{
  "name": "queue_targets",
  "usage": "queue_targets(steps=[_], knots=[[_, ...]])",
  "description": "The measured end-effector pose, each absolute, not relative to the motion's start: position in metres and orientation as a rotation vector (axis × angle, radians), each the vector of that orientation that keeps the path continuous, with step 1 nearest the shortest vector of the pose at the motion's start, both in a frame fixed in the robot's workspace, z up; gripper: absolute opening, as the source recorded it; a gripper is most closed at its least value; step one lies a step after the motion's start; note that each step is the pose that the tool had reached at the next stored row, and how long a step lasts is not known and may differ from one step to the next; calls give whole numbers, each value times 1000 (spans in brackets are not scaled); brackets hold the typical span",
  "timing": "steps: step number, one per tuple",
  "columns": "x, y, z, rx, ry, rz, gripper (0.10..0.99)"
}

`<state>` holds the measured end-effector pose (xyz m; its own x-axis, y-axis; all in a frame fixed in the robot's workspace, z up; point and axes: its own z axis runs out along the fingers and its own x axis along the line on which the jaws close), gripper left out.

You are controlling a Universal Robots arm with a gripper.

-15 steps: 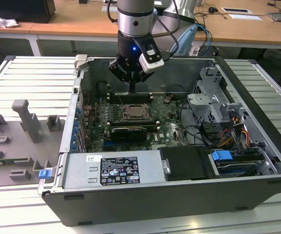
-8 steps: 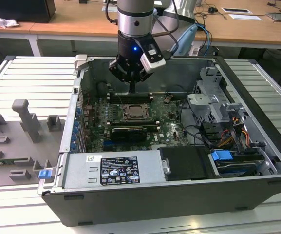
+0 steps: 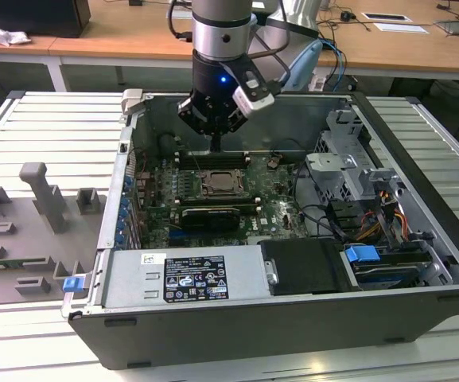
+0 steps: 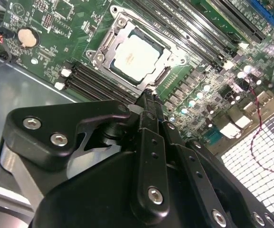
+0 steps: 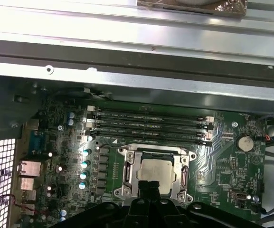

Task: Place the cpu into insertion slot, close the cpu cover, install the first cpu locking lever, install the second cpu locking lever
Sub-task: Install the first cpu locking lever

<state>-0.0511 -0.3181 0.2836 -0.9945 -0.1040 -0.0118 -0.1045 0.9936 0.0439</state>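
Exterior view first: the arm hangs over the open computer case, and the gripper points down at the motherboard, just beyond the cpu, which lies flat in the middle of the board. Over to the second wrist view: the gripper is clenched, fingers pressed to a single narrow tip with nothing between them. That tip is right at the edge of the cpu cover, between it and the memory slots. The cpu sits in the insertion slot, the silver cover framing it on all sides. And the first wrist view: the chip is seated and the frame lies flat around it, with the gripper's tip at its near edge. Whether it touches, I cannot tell.
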Motion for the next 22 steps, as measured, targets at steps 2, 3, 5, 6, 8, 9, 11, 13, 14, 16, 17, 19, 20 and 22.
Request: queue_targets(steps=[2, 3, 5, 6, 8, 9, 11, 13, 14, 16, 17, 19, 20, 22], knots=[[-51, -318, 284, -195, 3126, 70, 106], [-52, -318, 284, -205, 3125, 70, 106], [-55, -319, 283, -215, 3125, 71, 106], [-57, -319, 283, -216, 3125, 72, 106], [-62, -319, 283, -217, 3124, 73, 106], [-65, -319, 283, -217, 3124, 73, 106], [-66, -318, 283, -211, 3124, 73, 106], [-67, -317, 280, -178, 3125, 73, 106], [-67, -317, 279, -167, 3126, 72, 106], [-73, -316, 275, -144, 3126, 72, 106], [-79, -316, 274, -144, 3126, 74, 106], [-90, -316, 273, -144, 3126, 75, 106], [-96, -316, 272, -144, 3126, 75, 106], [-104, -316, 271, -144, 3126, 75, 106]])
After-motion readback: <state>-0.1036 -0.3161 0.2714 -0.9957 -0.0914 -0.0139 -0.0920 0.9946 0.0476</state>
